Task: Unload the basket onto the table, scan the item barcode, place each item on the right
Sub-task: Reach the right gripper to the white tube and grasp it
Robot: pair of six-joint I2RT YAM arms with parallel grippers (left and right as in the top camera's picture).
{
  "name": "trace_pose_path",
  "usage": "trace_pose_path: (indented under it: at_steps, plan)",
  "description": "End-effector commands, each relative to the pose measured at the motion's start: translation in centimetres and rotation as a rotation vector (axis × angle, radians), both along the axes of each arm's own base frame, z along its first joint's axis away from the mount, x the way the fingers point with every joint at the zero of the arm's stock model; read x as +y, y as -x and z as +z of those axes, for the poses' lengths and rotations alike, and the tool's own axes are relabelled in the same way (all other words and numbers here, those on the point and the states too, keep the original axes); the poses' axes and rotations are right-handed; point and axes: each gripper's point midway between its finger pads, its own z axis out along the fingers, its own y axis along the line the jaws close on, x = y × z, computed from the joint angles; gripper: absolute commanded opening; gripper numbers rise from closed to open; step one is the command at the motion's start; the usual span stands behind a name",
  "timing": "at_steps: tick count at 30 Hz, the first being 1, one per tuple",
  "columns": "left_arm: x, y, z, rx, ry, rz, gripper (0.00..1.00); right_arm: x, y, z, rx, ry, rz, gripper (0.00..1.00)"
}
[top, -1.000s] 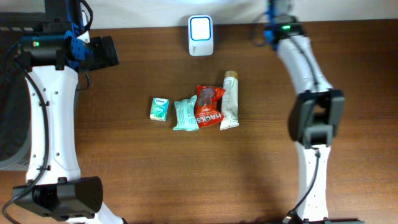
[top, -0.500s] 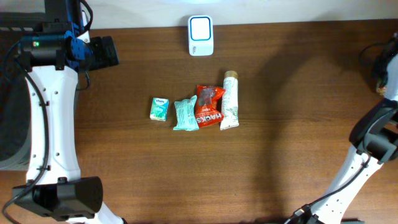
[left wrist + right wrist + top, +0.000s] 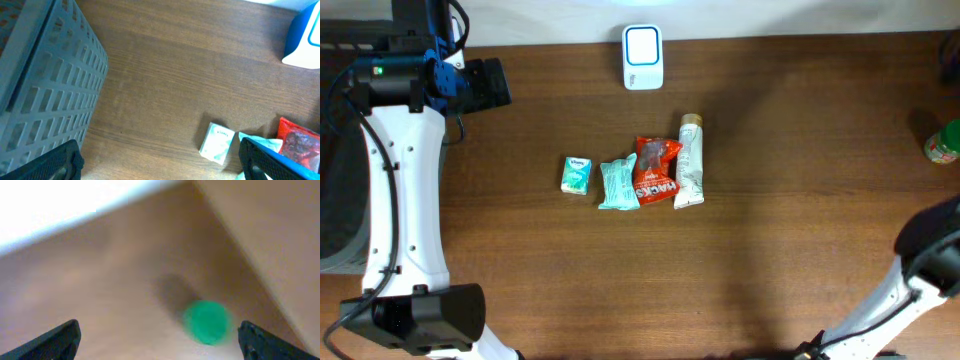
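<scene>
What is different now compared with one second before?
The right arm swung from near the scanner to the right edge of the table; the right gripper opened, with a green-capped item free below it. Left arm, scanner and four packages unchanged.

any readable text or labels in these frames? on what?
"HACKS": white letters on the red packet, running sideways in the overhead view.
Small teal box: logo too small to read.
White tube: print too small to read.
Green-topped object: blurred, nothing legible.
</scene>
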Motion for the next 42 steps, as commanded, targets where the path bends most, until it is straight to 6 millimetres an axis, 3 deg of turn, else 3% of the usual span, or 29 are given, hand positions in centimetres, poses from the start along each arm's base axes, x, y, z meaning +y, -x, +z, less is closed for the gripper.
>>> trace_pose_path:
  at_steps: [1, 2, 3, 5, 7, 8, 10, 12, 17, 21, 24, 30, 33, 36, 38, 39, 42]
  plan:
    - [0.0, 0.0, 0.6, -0.016, 0.0, 0.012, 0.99, 14.1, -1.8, 7.4, -0.259, -0.337, 0.468, 0.99]
    - [0.0, 0.0, 0.6, -0.016, 0.0, 0.012, 0.99, 17.7, -1.6, 7.1, -0.237, -0.435, 0.549, 0.99]
    - [0.0, 0.0, 0.6, -0.016, 0.0, 0.012, 0.99, 20.6, -1.4, 5.5, -0.161, -0.495, 0.578, 0.99]
    - [0.0, 0.0, 0.6, -0.016, 0.0, 0.012, 0.99, 24.3, -1.1, 2.7, -0.046, -0.517, 0.623, 0.99]
    - [0.0, 0.0, 0.6, -0.016, 0.0, 0.012, 0.99, 27.9, -0.8, -1.4, 0.098, -0.508, 0.642, 0.99]
    - [0.0, 0.0, 0.6, -0.016, 0.0, 0.012, 0.99, 30.2, -0.1, -4.5, 0.198, -0.509, 0.658, 0.99]
    - [0.0, 0.0, 0.6, -0.016, 0.0, 0.012, 0.99, 33.6, 1.6, -9.0, 0.333, -0.562, 0.689, 0.99]
    - [0.0, 0.0, 0.6, -0.016, 0.0, 0.012, 0.99, 36.5, 3.6, -12.9, 0.438, -0.638, 0.721, 0.92]
    - [0.0, 0.0, 0.6, -0.016, 0.0, 0.012, 0.99, 41.3, 5.9, -17.5, 0.525, -0.669, 0.772, 0.91]
    - [0.0, 0.0, 0.6, -0.016, 0.0, 0.012, 0.99, 43.2, 5.9, -20.7, 0.529, -0.759, 0.638, 0.88]
    - [0.0, 0.0, 0.6, -0.016, 0.0, 0.012, 0.99, 44.4, 7.2, -23.3, 0.551, -0.799, 0.59, 0.86]
    - [0.0, 0.0, 0.6, -0.016, 0.0, 0.012, 0.99, 47.2, 7.7, -24.3, 0.529, -0.808, 0.632, 0.85]
    - [0.0, 0.0, 0.6, -0.016, 0.0, 0.012, 0.99, 45.9, 7.2, -25.8, 0.547, -0.687, 0.516, 0.66]
    - [0.0, 0.0, 0.6, -0.016, 0.0, 0.012, 0.99, 45.2, 6.8, -26.2, 0.538, -0.643, 0.499, 0.38]
    - [0.0, 0.0, 0.6, -0.016, 0.0, 0.012, 0.99, 45.2, 6.3, -25.8, 0.523, -0.641, 0.504, 0.09]
    - [0.0, 0.0, 0.6, -0.016, 0.0, 0.012, 0.99, 45.3, 5.8, -25.2, 0.512, -0.636, 0.512, 0.04]
    - [0.0, 0.0, 0.6, -0.016, 0.0, 0.012, 0.99, 44.1, 4.1, -22.5, 0.506, -0.531, 0.5, 0.04]
